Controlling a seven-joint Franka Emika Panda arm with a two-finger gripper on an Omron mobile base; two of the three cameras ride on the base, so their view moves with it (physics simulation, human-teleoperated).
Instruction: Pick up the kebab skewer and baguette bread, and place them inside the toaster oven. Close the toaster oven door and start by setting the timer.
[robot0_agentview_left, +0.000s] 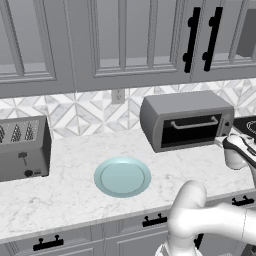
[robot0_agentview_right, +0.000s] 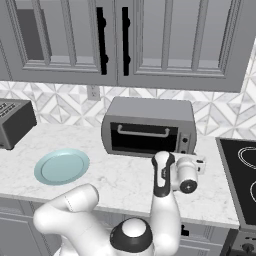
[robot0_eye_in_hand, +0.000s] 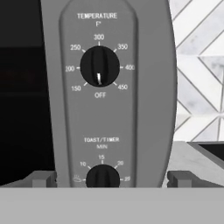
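The end effector (robot0_eye_in_hand: 105, 178), fingers spread wide and empty, faces the toaster oven (robot0_agentview_right: 149, 126) knob panel; the timer (robot0_eye_in_hand: 102, 176) sits below the temperature knob (robot0_eye_in_hand: 99, 66). It should centre lower before pinching.

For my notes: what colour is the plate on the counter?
Pale blue-green plate, clearest in the left base view.
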